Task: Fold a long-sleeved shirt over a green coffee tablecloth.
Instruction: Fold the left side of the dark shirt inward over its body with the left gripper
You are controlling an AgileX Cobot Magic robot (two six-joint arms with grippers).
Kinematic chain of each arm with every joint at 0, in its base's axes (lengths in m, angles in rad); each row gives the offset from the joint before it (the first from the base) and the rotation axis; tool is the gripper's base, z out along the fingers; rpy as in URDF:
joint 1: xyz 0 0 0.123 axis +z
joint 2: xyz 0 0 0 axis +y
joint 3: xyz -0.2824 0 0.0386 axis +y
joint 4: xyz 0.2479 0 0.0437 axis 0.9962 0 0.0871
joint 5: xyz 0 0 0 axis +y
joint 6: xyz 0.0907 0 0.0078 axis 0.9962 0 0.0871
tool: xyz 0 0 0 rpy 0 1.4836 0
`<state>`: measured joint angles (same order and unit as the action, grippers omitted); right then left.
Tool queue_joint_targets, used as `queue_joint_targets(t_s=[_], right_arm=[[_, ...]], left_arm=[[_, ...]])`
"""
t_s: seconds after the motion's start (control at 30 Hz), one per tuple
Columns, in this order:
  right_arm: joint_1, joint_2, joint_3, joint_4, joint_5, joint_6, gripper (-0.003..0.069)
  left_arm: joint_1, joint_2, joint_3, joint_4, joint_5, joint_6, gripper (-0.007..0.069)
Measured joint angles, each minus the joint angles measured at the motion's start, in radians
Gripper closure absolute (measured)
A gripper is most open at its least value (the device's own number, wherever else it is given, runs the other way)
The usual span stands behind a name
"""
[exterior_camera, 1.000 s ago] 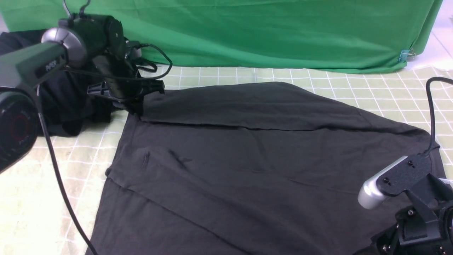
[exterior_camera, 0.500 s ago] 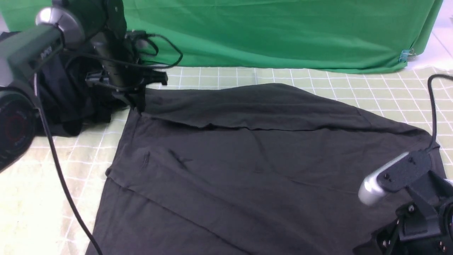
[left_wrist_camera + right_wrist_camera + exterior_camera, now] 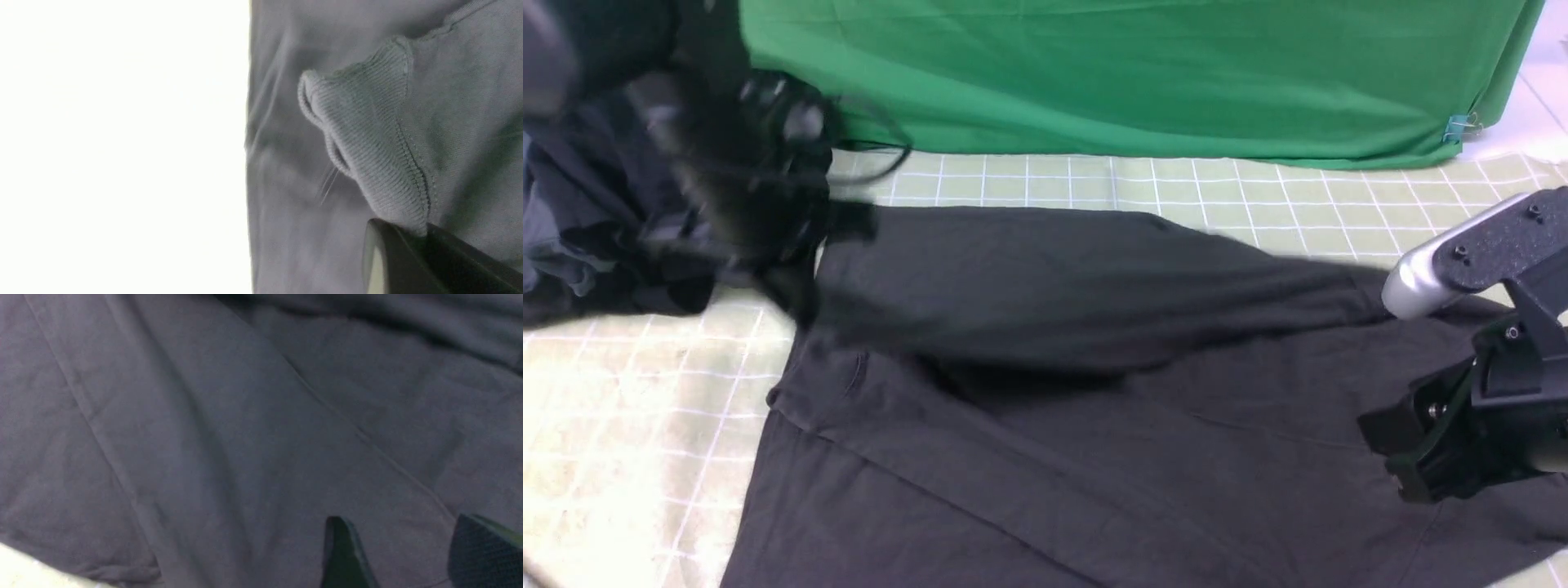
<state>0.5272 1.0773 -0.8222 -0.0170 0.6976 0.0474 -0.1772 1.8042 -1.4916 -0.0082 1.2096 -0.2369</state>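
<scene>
We see the large dark charcoal-grey cotton long-sleeved shirt spread across the centre and lower frame on the pale yellow-green, white-gridded tablecloth. At upper left our blurred left gripper is clenched on its ribbed cuff. At lower right the right gripper hangs released over the fabric, grasping nothing.

My left gripper is a dark motion smear in the front view, so its hold on the long-sleeved shirt cannot be read there. The shirt's near hem runs off the bottom edge. Half my left wrist view is blown out white. The fingers of my right gripper are fully visible in the front view.
</scene>
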Motion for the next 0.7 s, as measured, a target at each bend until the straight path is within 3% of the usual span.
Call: queue_joint_targets(t_s=[0.23, 0.5, 0.63, 0.7], right_arm=[[0.000, 0.039, 0.000, -0.006, 0.002, 0.018, 0.0313], [0.000, 0.062, 0.000, -0.007, 0.001, 0.018, 0.0313], [0.000, 0.063, 0.000, -0.007, 0.001, 0.018, 0.0313], [0.000, 0.063, 0.000, -0.007, 0.001, 0.022, 0.0313]], left_arm=[[-0.001, -0.083, 0.261, 0.008, -0.084, -0.048, 0.0599], [-0.001, -0.083, 0.316, -0.056, -0.140, -0.027, 0.0592], [-0.001, -0.083, 0.316, -0.057, -0.143, -0.024, 0.0529], [-0.001, -0.083, 0.316, -0.057, -0.132, -0.018, 0.0449]])
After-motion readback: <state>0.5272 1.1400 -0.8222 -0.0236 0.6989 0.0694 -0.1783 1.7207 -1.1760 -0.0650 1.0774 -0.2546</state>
